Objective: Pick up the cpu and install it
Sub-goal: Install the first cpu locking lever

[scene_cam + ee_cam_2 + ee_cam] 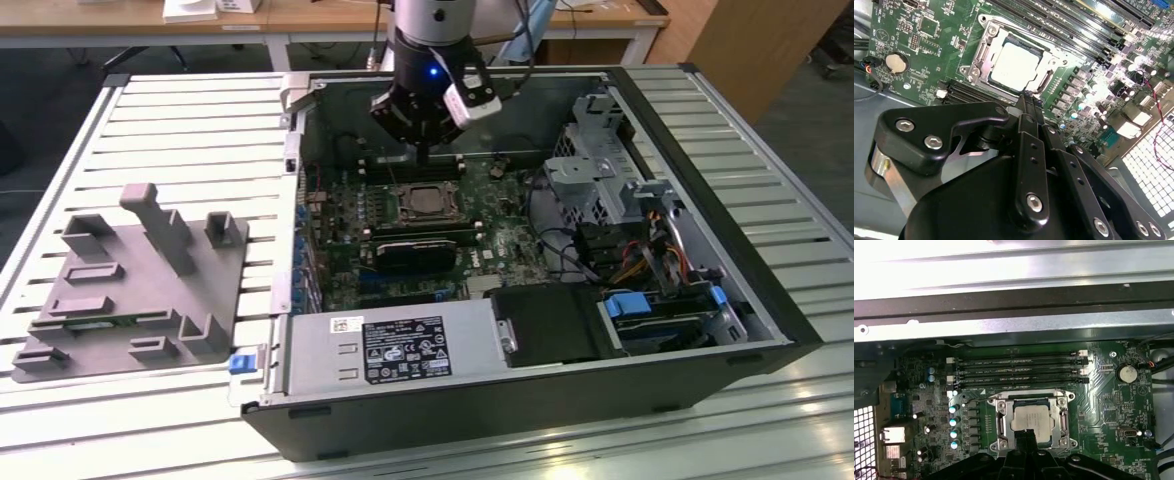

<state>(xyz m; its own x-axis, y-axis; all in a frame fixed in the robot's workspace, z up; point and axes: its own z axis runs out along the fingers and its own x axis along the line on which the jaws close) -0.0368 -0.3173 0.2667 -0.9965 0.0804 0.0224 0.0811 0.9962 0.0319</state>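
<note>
1. Exterior view: arm reaches down into the open computer case [747,300] lying on a slatted white table [174,130]; gripper [424,152] hangs over the green motherboard [400,235], just past the far edge of the socket [424,203].
2. Exterior view's left: large grey plastic block [127,290] with upright posts sits on the table, well apart from the case.
3. Second wrist view: cpu [1014,66], silver top, lies flat inside the metal-framed socket [981,60], frame open around it.
4. Second wrist view: gripper [1028,102] fingers pressed together, narrow, nothing between them; tips sit just beside the near edge of the cpu, above the socket frame, not touching the chip as far as I can tell.
5. First wrist view: cpu [1032,421] seated square in the socket [999,422]; closed gripper tips [1026,437] overlap its near edge in the frame.
6. First wrist view: four dark memory slots [1019,371] run beside the socket on the side away from the gripper; round coin battery [1127,373] sits off to one corner of the board.
7. Cpu is out of the gripper, already in the socket.
</note>
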